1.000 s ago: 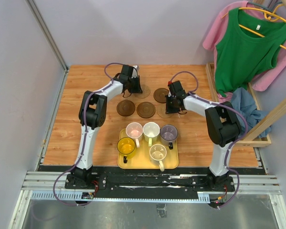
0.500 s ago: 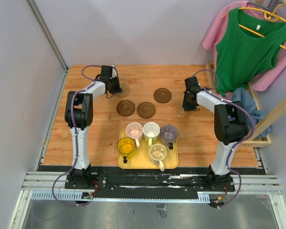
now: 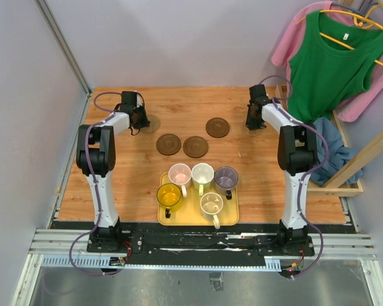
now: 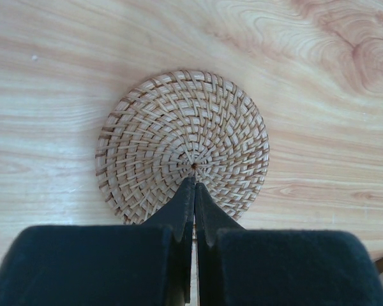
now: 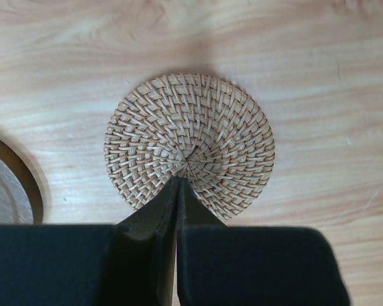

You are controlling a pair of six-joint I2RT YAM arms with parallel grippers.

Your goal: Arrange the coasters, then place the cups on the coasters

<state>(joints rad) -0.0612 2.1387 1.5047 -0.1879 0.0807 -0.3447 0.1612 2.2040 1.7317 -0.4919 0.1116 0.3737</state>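
Left tan coaster [image 4: 182,137] lies flat at the table's [image 3: 115,185] far left, right tan coaster [image 5: 191,140] at far right. Left gripper [image 4: 193,186] and right gripper [image 5: 177,182], both fully closed, press tips on the weave centres — clasping nothing. Arranging appears in hand; next, lift clear and fetch the cups [image 3: 202,173]. Round discs — no long axis, no heading.

Bright, even light; sharp pictures
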